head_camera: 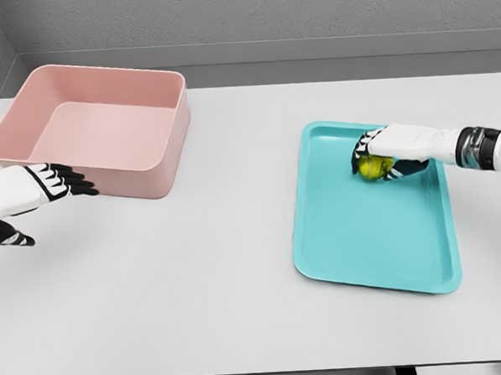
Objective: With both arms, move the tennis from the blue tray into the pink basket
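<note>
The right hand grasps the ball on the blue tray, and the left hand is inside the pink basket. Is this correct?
Not quite. The left hand is not inside the basket; the head view shows it outside, at the basket's near front wall, fingers open. The rest holds: the right hand is closed around the ball on the tray.
</note>
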